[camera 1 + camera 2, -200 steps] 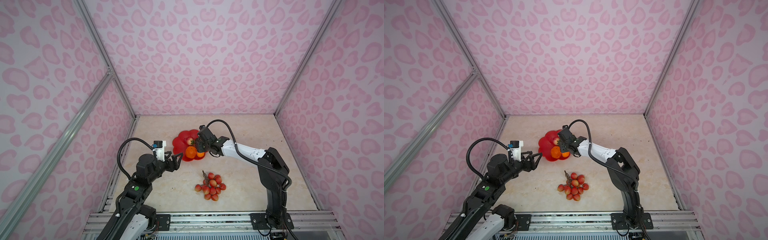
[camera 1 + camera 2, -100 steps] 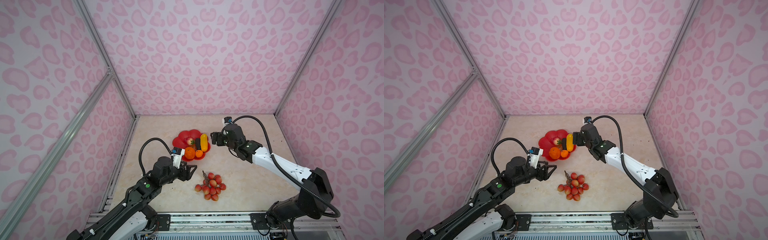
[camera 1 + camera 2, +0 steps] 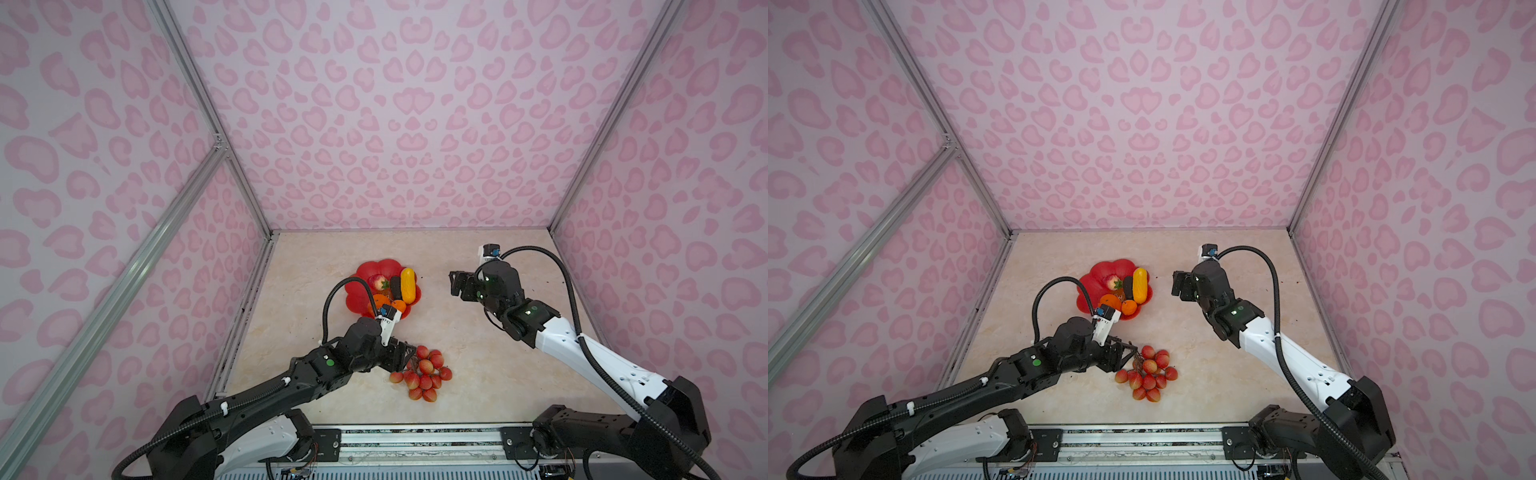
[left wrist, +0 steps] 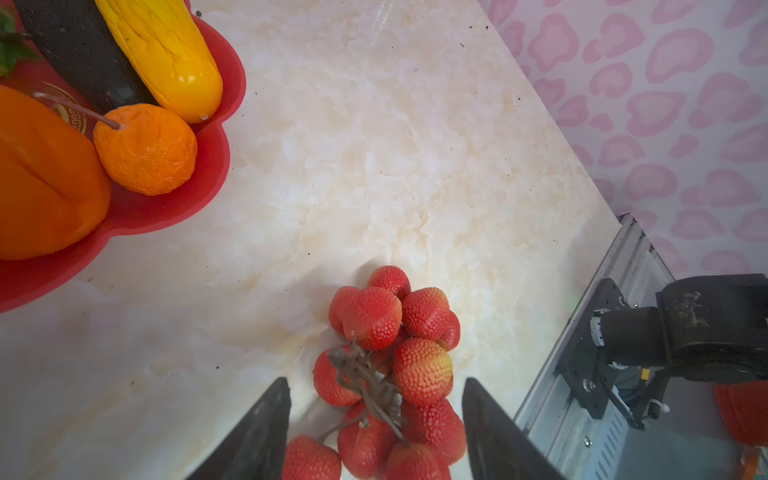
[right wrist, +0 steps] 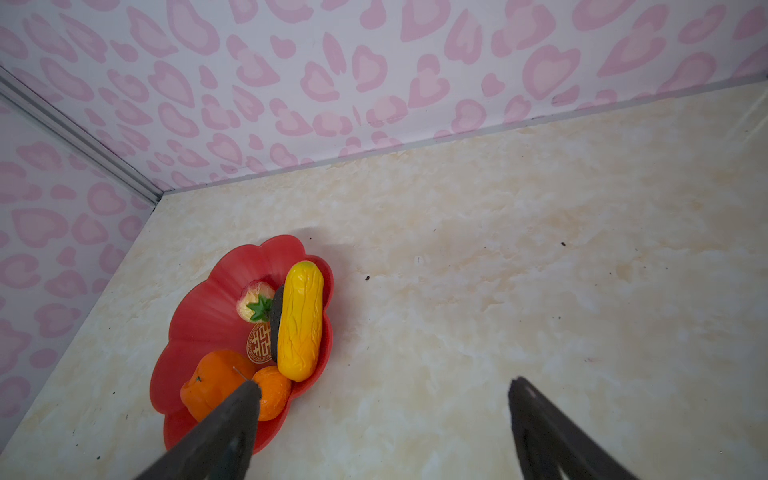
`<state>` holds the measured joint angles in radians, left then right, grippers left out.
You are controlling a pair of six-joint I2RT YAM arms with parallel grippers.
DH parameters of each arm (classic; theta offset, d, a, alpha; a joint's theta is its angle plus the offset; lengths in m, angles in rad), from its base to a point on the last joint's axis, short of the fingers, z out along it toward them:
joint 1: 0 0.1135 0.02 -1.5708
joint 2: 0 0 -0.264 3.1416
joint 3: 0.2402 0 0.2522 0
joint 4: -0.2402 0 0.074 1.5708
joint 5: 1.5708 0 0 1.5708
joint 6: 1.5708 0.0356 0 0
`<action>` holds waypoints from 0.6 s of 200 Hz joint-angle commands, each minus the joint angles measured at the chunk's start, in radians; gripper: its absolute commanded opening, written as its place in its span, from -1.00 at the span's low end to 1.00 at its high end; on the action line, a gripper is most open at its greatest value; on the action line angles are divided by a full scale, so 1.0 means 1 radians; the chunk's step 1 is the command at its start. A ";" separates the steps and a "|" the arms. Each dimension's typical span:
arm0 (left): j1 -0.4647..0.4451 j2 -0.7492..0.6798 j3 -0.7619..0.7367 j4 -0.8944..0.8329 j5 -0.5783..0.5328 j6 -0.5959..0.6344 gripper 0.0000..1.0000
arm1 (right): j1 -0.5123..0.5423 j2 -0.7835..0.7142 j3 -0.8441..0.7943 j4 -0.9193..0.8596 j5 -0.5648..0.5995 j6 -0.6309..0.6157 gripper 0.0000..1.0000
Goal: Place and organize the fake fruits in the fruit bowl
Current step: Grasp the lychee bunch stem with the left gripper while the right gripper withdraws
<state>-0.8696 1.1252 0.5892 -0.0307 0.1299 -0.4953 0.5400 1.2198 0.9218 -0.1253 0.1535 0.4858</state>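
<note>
- Five fake fruits lie in the fruit bowl (image 3: 376,270), a glossy red dish with a scalloped rim. It stands on the marbled counter (image 3: 478,374), left of centre in both top views.
- At the bowl's near edge the large orange (image 5: 212,382) and the small orange (image 5: 272,390) touch each other. A thin grey stem sticks out of the small one.
- Along the bowl's right side lies the yellow oblong fruit (image 3: 408,284). The dark avocado (image 3: 395,286) is pressed against its left flank.
- Just beside the avocado is the red strawberry (image 5: 253,301), its green leaves turned toward it.
- A round gold emblem (image 5: 259,343) shows at the bowl's centre, partly covered by the avocado.
- One fruit is outside the bowl: the red lychee bunch (image 3: 426,372). It rests on the counter nearer the front rail, apart from the bowl.
- Left gripper (image 4: 374,382): it is above the stem end of the bunch with its jaws apart. One finger stands on each side of the brown stem and the nearest lychees, and nothing is clamped. Whether either finger touches a lychee cannot be told.
- Right gripper (image 3: 457,284): it hangs over bare counter to the right of the bowl, turned toward it. Its jaws are spread wide and hold nothing.
</note>
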 commanded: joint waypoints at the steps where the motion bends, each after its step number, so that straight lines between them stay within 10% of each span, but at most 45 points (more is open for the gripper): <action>1: -0.002 0.048 0.027 0.037 -0.021 0.000 0.28 | -0.010 -0.025 -0.014 0.004 0.004 -0.001 0.86; 60: -0.011 0.167 0.058 0.060 0.025 -0.009 -0.10 | -0.053 -0.084 -0.059 0.004 -0.004 -0.003 0.86; 120: -0.012 0.154 0.077 0.056 0.052 -0.009 -0.90 | -0.081 -0.097 -0.080 0.017 -0.019 -0.003 0.86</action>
<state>-0.8829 1.2934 0.6472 -0.0021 0.1608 -0.5034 0.4637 1.1255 0.8528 -0.1246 0.1398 0.4858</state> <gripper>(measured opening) 0.109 0.931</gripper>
